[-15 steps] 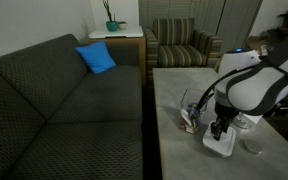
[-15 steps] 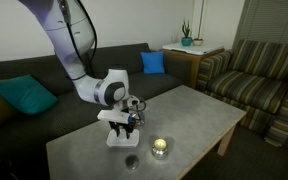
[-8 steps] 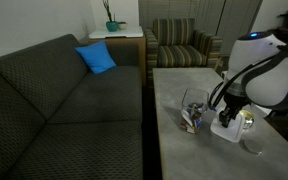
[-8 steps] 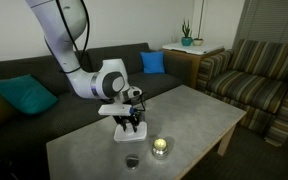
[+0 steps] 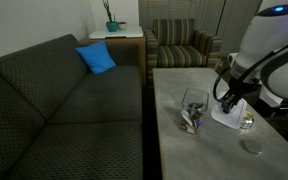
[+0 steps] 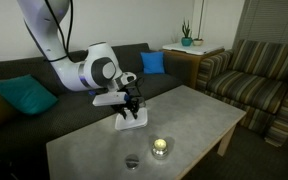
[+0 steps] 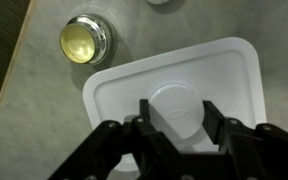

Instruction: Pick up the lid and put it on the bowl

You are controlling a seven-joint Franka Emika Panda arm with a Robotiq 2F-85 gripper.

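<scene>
Judging from how things lie, we put the task at roughly its midpoint. The gripper (image 7: 176, 112) has the lid (image 7: 219, 70) in hand, its jaws drawn in against the round raised knob at the lid's middle. In both exterior views the lid seems to hang clear of the tabletop (image 5: 179, 152), just beside the bowl (image 5: 194, 108) and not yet over it.

What we reckon is left is carrying the lid across above the bowl, setting it down square on the rim, and letting go.

Counting up, we find:
- one lid
- one bowl (clear, with colourful bits inside)
- one small round tin (image 7: 84, 40), on the side of the lid away from the bowl
- one grey disc (image 5: 252, 146), farther from the bowl again
- one arm with its single gripper
</scene>
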